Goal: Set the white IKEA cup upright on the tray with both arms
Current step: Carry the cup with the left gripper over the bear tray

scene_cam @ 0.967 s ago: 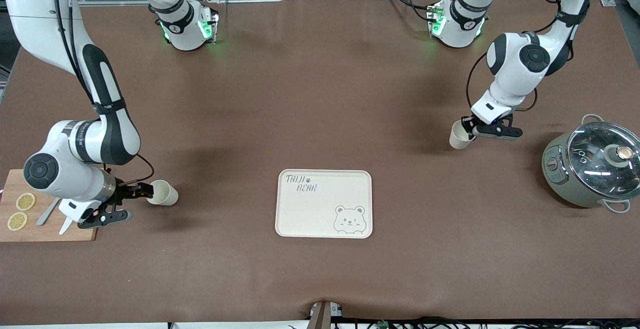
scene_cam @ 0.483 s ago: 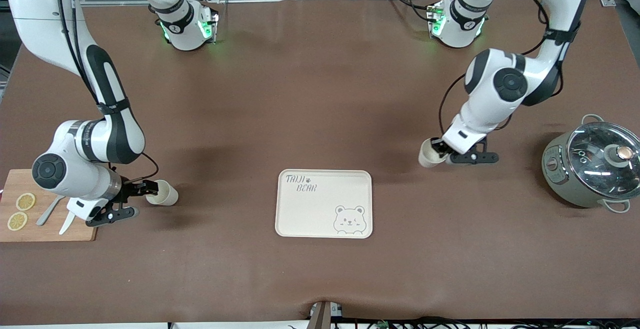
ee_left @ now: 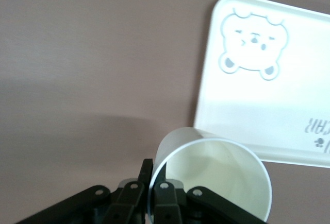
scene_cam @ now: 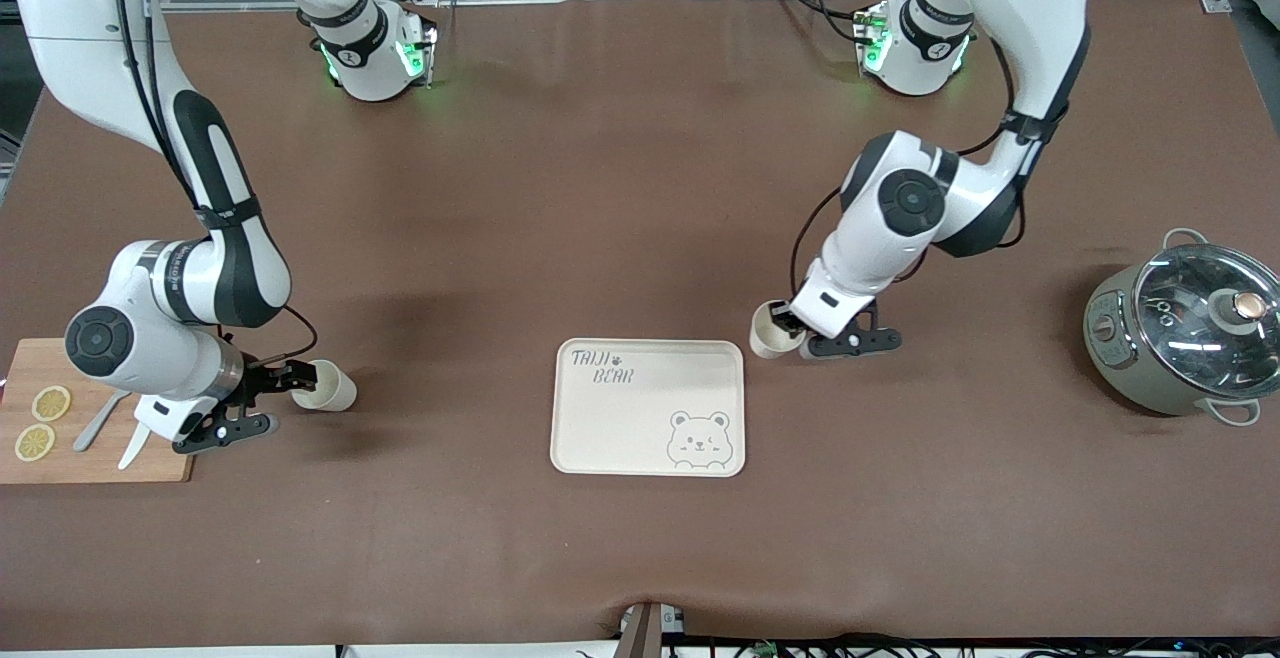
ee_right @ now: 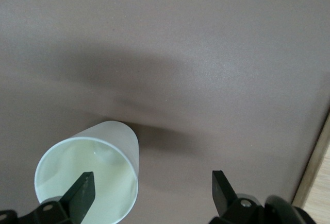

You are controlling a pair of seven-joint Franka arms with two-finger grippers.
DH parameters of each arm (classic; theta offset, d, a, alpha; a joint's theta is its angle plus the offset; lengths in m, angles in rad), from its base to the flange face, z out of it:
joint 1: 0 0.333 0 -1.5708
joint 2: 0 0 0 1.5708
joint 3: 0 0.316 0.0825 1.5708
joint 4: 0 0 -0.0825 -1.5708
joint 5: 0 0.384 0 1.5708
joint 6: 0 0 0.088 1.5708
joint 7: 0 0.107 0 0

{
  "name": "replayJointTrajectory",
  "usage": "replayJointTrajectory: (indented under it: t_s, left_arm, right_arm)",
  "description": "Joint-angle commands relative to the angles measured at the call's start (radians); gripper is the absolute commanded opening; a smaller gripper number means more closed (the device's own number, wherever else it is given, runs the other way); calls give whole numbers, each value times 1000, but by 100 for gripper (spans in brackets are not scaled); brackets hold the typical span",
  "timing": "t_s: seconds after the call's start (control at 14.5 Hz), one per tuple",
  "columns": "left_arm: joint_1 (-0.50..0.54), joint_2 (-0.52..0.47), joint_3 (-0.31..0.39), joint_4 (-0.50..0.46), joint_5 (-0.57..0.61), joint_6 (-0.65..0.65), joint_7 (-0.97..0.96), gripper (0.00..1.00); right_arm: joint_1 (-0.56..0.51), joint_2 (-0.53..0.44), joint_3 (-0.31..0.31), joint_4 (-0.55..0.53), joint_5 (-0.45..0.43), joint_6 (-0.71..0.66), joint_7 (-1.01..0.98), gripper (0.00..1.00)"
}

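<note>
The brown table (scene_cam: 640,188) is being spanned by both arms. The left arm (scene_cam: 915,203) is being reached down from its base toward the middle, and the right arm (scene_cam: 175,278) is being bent low at its own end of the table, next to the wooden cutting board (scene_cam: 95,458).

Toward the left arm's end, a grey pot (scene_cam: 1185,333) with a glass lid is being left standing by itself, well apart from both grippers. On the cutting board, two lemon slices (scene_cam: 42,422) and a knife (scene_cam: 98,423) are being left lying.

The cream tray (scene_cam: 620,428) — lettered in grey and marked with a bear face — is lying near the middle of the table, nearer to the front camera than either base.

One white cup (scene_cam: 773,336) is being gripped at its rim by the left gripper (scene_cam: 790,323), whose fingers are being pressed tight together on the wall. The cup is being carried tilted, just beside the tray's corner on the left arm's side; in the left wrist view the cup (ee_left: 211,175) is seen over the tray's edge (ee_left: 232,126).

A second white cup (scene_cam: 327,385) is lying on the table just past the right gripper (scene_cam: 272,400), between it and the tray. That gripper's jaws are being held wide apart, and in the right wrist view one finger (ee_right: 82,193) is seen in front of the cup's mouth (ee_right: 87,180) — nothing is being gripped there.
</note>
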Motion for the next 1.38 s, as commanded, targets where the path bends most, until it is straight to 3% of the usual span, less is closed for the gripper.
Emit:
replayJointTrajectory:
  t_s: [0.0, 0.28, 0.69, 1.31]
  left_arm:
    - [-49, 81, 7, 106, 66, -27, -107, 0]
    - [-113, 209, 12, 263, 138, -57, -252, 0]
    - [-138, 306, 16, 388, 149, -64, -255, 0]
    - [-167, 348, 45, 416, 192, -62, -253, 0]
  right_arm:
    - [-2, 1, 4, -27, 14, 44, -16, 100]
    - [-2, 1, 4, -44, 14, 66, -18, 100]
    - [1, 1, 4, -80, 14, 130, -18, 100]
    - [3, 1, 4, -120, 14, 199, -18, 100]
